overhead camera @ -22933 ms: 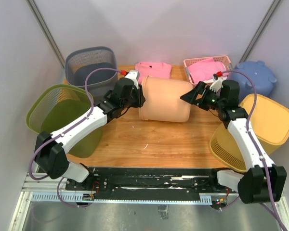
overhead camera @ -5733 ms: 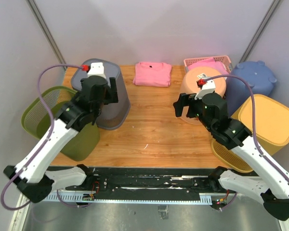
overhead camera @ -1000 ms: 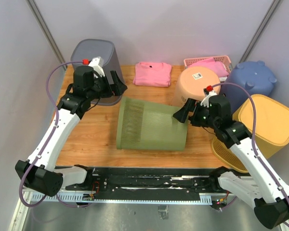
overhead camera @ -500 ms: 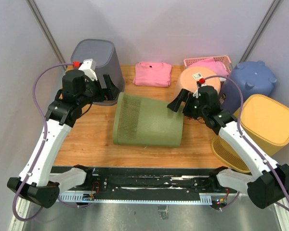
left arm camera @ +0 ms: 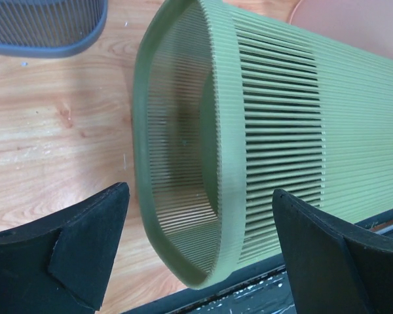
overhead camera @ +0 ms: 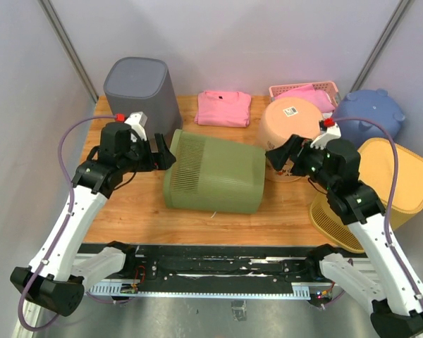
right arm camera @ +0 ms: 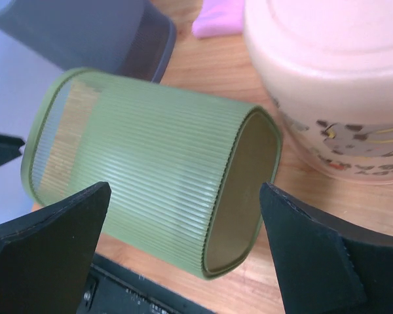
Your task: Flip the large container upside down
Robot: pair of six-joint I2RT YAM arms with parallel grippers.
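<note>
The large container (overhead camera: 211, 172) is a green ribbed bin lying on its side across the middle of the table. Its open mouth (left arm camera: 177, 163) faces left and its closed base (right arm camera: 242, 196) faces right. My left gripper (overhead camera: 162, 156) hovers open just off the mouth, and the rim shows between its spread fingers (left arm camera: 85, 242) without contact. Off the base end, a short way back, my right gripper (overhead camera: 278, 158) is open too. In the right wrist view the container (right arm camera: 137, 157) fills the space between the fingers (right arm camera: 314, 255), which hold nothing.
A grey bin (overhead camera: 142, 88) stands upside down at the back left. A peach bin (overhead camera: 296, 127) stands upside down just behind my right gripper. A pink cloth (overhead camera: 224, 108), a pink basket (overhead camera: 303, 90), a blue container (overhead camera: 370, 116) and a yellow container (overhead camera: 398, 179) crowd the back and right.
My left gripper has come from beside the grey bin to the green container's mouth. My right gripper has drawn back to the right, off the base. The container went from standing at the front left to lying on its side in the middle.
</note>
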